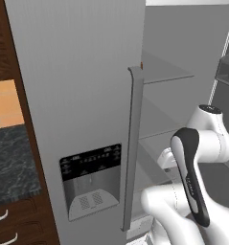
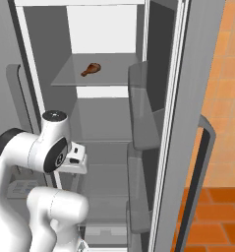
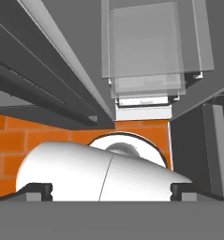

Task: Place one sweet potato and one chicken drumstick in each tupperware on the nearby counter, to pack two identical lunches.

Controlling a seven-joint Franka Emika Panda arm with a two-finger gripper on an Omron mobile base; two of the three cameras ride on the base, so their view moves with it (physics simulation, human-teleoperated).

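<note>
Flat, even rendered light, soft faint shadows, no glare, slightly blurry edges

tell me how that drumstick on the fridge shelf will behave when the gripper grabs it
The chicken drumstick looks rigid and small, so probably light. Its bulbous end tapering to a thin bone suggests it may pivot or slip between the fingers. It lies on a smooth glass shelf, so a nudge could slide it.
</note>
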